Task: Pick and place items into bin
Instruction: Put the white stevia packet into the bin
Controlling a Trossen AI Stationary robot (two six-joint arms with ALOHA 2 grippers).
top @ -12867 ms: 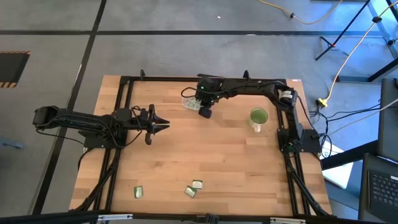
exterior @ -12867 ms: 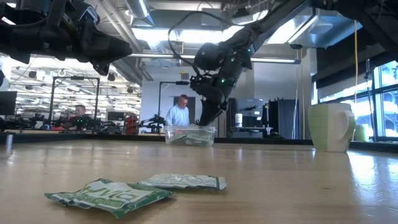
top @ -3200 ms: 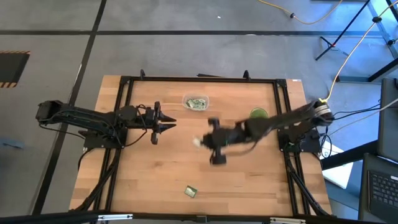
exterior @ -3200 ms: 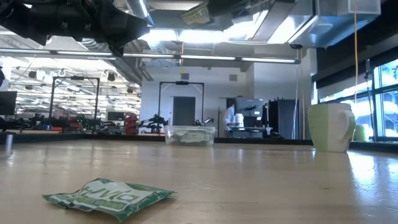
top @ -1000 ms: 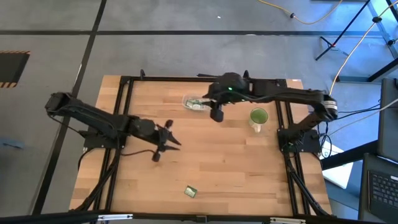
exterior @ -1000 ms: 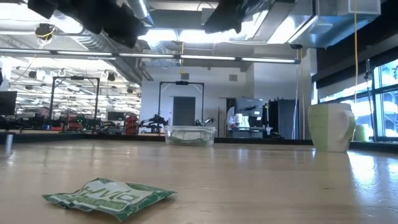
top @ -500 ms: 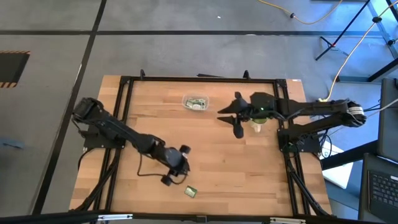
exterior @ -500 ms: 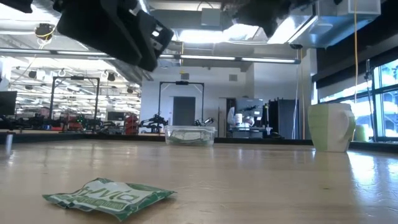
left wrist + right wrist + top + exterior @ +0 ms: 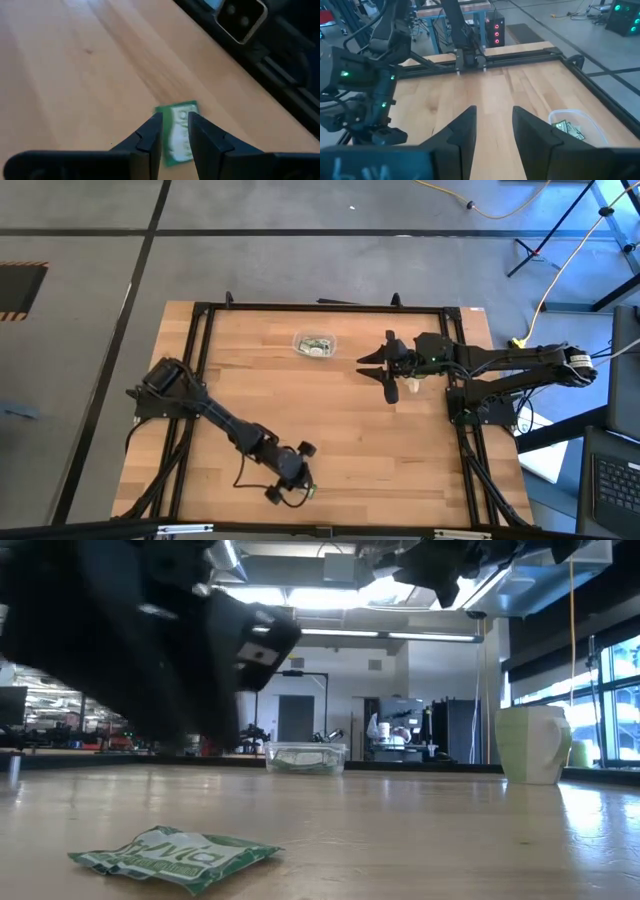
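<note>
We are working at a pale wooden table (image 9: 330, 420) framed by black rails, with an open workshop behind it in the low view. Our left gripper (image 9: 292, 476) reaches toward the near edge, its fingers (image 9: 150, 135) parted less than a packet's width and holding nothing, hovering above the last loose packet (image 9: 177, 132), which lies flat on the wood close to the rail. Our right gripper (image 9: 390, 377) waits above the far right of the table beside the green cup (image 9: 533, 743), fingers spread and empty. The bin (image 9: 314, 345) sits near the far edge, well apart from the packet, with several packets already inside.

We judge the packet light, thin and pliable, probably slick, lying flush against the wood. We would press down and pinch across its short width near the middle, so it buckles up between the pads.
</note>
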